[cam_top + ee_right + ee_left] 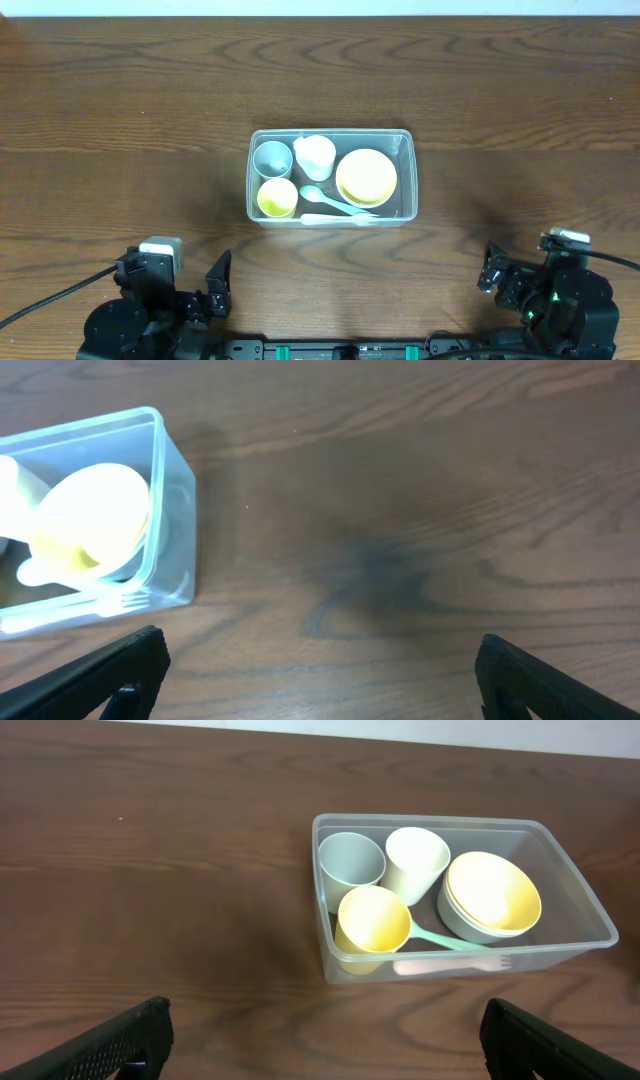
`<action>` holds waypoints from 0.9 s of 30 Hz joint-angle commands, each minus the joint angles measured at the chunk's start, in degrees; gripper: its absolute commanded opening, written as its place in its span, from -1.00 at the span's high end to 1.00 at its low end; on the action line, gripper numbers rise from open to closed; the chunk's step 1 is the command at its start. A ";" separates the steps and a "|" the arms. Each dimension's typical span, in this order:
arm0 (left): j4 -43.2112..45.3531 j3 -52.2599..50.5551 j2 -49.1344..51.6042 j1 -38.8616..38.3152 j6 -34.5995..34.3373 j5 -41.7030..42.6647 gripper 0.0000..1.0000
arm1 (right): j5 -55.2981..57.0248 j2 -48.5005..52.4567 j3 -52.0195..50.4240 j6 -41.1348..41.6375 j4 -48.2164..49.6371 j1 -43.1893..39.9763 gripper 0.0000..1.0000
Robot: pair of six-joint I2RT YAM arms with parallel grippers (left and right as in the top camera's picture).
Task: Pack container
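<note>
- Container (330,133): clear rectangular tub. It sits flat about mid-table (120,100), long side running left to right.
- The tub is out ahead of both arms, roughly between them, well apart from each. Nothing touches it from outside.
- Left gripper (325,1038): jaws spread wide and nothing between them, only bare wood. Both black fingers (130,1038) show at the bottom corners of the left wrist view.
- Right gripper (320,672): same state, jaws fully apart and empty. It is high over open table to the right of the tub.
- In the overhead view both arms sit at the near edge of the table, left arm at bottom left, right arm at bottom right.
- Inside the tub, left end: grey cup (271,157) at the far corner and yellow cup (277,197) at the near corner, both upright with mouths up.
- White cup (316,155) is just beside the grey cup along the far wall. It looks slightly tilted in the left wrist view.
- Right half: yellow bowl (366,176) nested in a pale bowl (462,925), whose rim shows under it.
- Light green spoon (330,200) lies along the floor between the yellow cup and the bowls.
- White fork (335,217) lies against the near wall with its tines pointing to the right end.
- The right wrist view catches only the tub's right end, with the bowl and fork tines behind the wall.
</note>
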 commanded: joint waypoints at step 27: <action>-0.11 -0.28 -0.11 0.24 -0.50 -0.44 -0.96 | -7.28 -17.44 -39.04 -21.81 62.97 0.00 -0.99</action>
